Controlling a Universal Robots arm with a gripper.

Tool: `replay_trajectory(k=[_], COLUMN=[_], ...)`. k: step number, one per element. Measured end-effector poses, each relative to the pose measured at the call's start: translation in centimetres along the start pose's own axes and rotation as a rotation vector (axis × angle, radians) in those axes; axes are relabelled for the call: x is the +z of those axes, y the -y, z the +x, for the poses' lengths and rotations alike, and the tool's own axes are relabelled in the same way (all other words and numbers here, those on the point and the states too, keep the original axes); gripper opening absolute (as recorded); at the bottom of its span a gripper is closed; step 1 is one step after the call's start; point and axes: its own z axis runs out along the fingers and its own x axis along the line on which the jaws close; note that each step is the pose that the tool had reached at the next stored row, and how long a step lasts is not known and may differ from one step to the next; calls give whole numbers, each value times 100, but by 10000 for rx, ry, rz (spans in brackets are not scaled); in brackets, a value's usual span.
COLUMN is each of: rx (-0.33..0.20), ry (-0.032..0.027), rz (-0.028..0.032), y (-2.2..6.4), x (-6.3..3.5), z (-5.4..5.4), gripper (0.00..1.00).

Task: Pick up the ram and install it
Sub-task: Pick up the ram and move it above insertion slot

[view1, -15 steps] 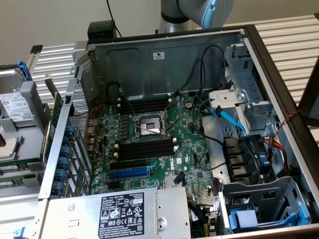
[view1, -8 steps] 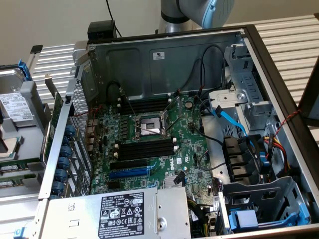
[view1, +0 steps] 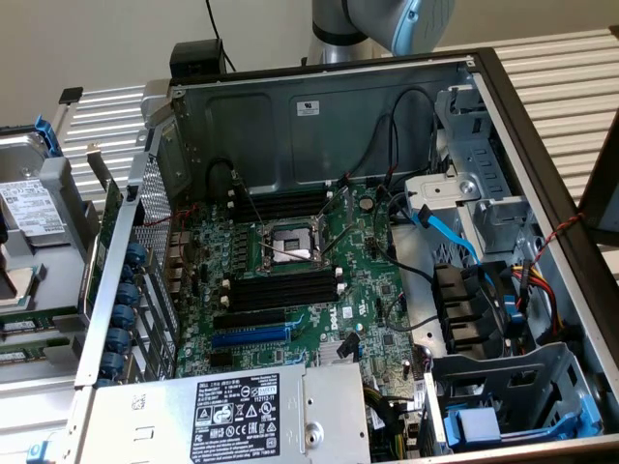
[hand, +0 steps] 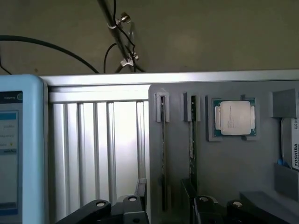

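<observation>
Panel (hand: 18, 140): pale-blue screen unit, off to one side of the gripper.
Counter (hand: 93, 149): ribbed metal, under and ahead of the gripper.
Gripper (hand: 163, 212): jaws wide apart, nothing between them. A dark groove (hand: 162, 149) runs straight ahead of the gap; it holds a ram strip on edge.
Holder (hand: 177, 154): grey tray on the counter, ahead of the gripper.
Ram (hand: 191, 140): another strip on edge in the holder's next groove, ahead of one finger (hand: 210, 207), untouched.
CPU (hand: 234, 116): flat in the holder, beyond the ram.
Case (view1: 319, 135): open, black slots (view1: 280, 290) on its board; arm (view1: 387, 19) behind the case.
</observation>
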Motion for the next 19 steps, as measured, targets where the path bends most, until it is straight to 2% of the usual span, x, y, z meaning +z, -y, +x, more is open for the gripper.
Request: replay_trajectory(k=[11, 15, 17, 19], rx=[-218, -261, -261, -262], ry=[-5, -2, 6, 14], rz=[-1, 109, 243, 265], y=[4, 4, -9, -18], x=[191, 217, 229, 260], z=[1, 2, 2, 3], gripper=[42, 42, 42, 42])
